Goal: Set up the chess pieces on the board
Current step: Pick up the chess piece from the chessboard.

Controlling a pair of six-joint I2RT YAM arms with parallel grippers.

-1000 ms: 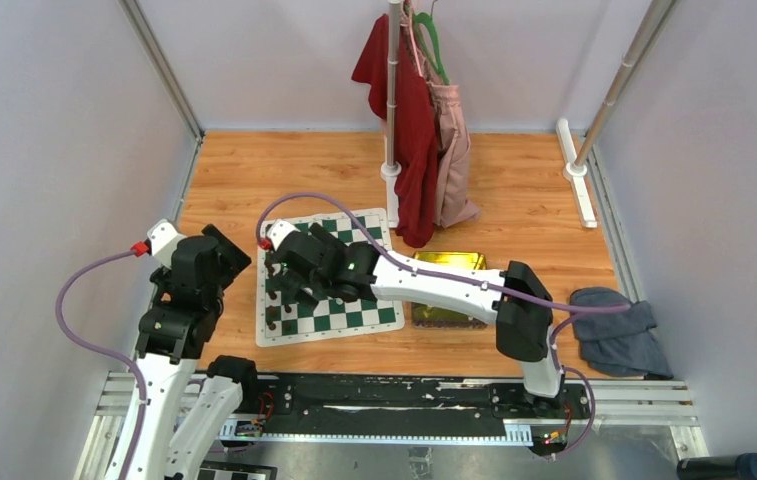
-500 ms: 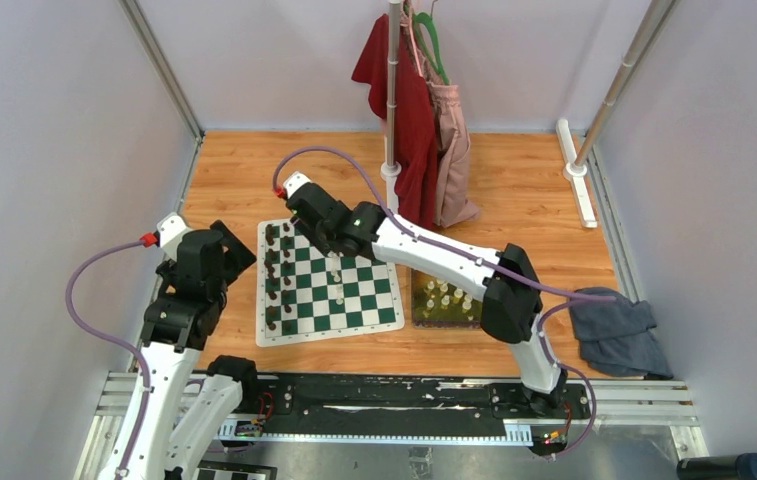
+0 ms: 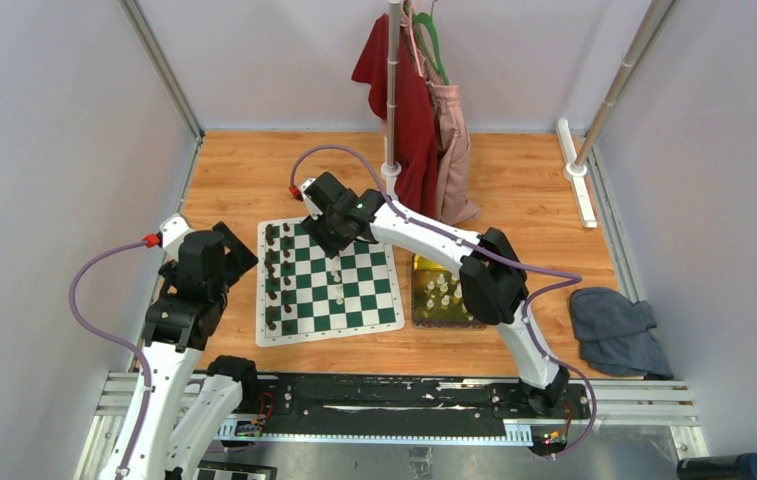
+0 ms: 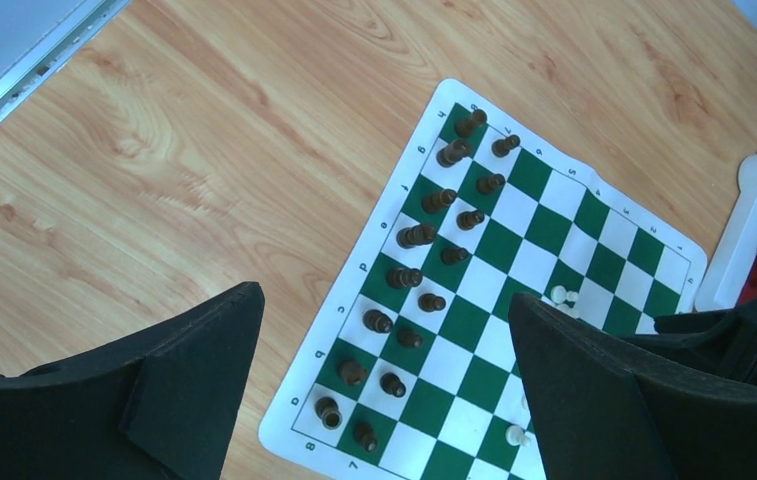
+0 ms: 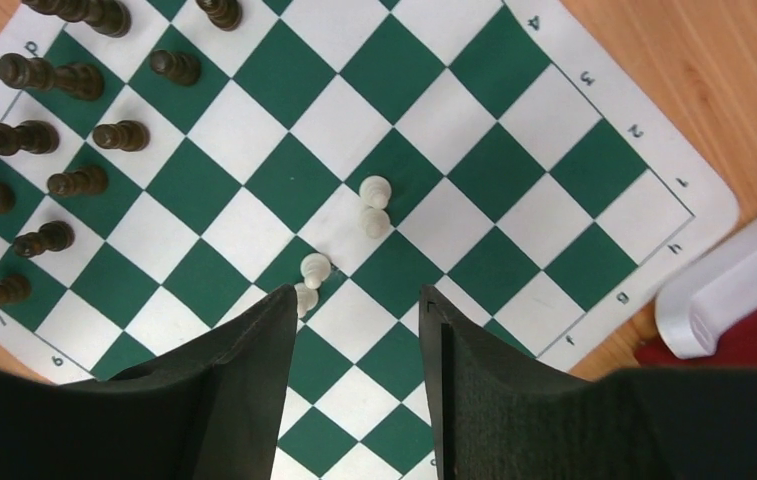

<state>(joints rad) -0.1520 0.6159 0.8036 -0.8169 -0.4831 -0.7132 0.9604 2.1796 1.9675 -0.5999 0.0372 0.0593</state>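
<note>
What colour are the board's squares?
The board has dark green and white squares, clearest from the right wrist view.

Board [image 3: 354,300]: dark green and white checks, white border. Chess pieces [image 5: 375,190] on the board: cream-white. Chessmen [image 5: 119,135] along the board's left edge: dark brown. Tray [image 3: 424,262] right of the board: yellow-green. Red garment [image 3: 414,160] and pink garment [image 3: 451,130] behind the board. Cloth [image 3: 609,325] right of the board: grey-blue. Table [image 3: 244,180]: orange-brown wood grain.

Overhead and both wrist views share the board [image 3: 359,300].
</note>
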